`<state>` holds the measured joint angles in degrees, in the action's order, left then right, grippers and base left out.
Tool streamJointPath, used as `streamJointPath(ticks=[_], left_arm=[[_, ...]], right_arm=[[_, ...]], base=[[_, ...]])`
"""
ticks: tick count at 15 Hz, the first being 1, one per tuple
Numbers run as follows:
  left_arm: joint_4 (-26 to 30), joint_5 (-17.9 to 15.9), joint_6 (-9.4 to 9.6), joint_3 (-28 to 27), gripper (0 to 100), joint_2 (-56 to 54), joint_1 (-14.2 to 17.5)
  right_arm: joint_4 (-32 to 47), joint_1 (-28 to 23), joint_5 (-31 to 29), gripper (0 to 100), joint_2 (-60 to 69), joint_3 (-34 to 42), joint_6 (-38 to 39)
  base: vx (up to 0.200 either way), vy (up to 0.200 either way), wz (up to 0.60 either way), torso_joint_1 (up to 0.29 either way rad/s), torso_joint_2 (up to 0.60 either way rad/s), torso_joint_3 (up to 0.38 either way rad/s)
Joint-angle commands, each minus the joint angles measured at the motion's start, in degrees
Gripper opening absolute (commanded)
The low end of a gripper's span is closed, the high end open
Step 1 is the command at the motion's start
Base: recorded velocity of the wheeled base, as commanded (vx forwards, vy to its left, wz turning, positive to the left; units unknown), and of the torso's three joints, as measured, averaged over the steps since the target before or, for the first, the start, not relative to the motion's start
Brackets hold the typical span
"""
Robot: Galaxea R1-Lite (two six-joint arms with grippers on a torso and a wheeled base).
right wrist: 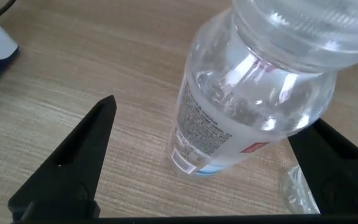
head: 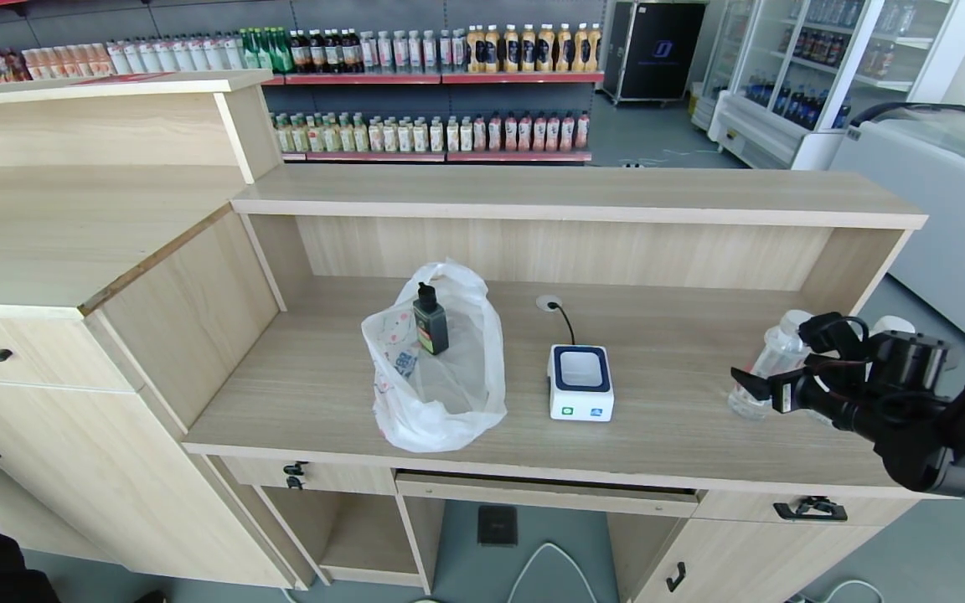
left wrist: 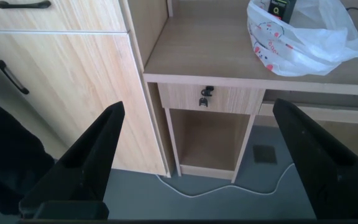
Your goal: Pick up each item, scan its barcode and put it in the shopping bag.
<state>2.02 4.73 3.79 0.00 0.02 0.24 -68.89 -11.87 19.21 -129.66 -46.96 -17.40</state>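
Right gripper (head: pixel 755 387), lower right of the head view, had its jaws apart around the clear bottle (right wrist: pixel 229 124) standing on the counter (head: pixel 667 435); we judged it light, slick and crushable, so we'd clamp gently mid-body at the label, not the cap.

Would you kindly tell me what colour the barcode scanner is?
The scanner is white with a dark blue frame on top, best seen in the head view.
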Motion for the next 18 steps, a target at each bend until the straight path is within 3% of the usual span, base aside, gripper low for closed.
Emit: streamJointPath(ticks=[1, 10, 11, 18], left_arm=[[0.0, 0.0, -0.01, 0.0, 100, 0.0, 0.0], [0.0, 0.0, -0.01, 0.0, 100, 0.0, 0.0], [0.0, 0.0, -0.01, 0.0, 100, 0.0, 0.0], [0.0, 0.0, -0.01, 0.0, 100, 0.0, 0.0]], right_arm=[[-0.9, 0.4, 0.0, 100, -1.0, -0.4, 0.1], [-2.7, 2.2, -0.1, 100, -4.2, -3.8, 0.1], [-2.7, 2.2, -0.1, 0, -4.2, -3.9, 0.1], [-2.7, 1.7, -0.1, 0, -4.5, -5.2, 0.3]], base=[[0.000, 0.000, 0.00, 0.000, 0.00, 0.000], [0.000, 0.000, 0.00, 0.000, 0.00, 0.000], [0.000, 0.000, 0.00, 0.000, 0.00, 0.000], [0.000, 0.000, 0.00, 0.000, 0.00, 0.000]])
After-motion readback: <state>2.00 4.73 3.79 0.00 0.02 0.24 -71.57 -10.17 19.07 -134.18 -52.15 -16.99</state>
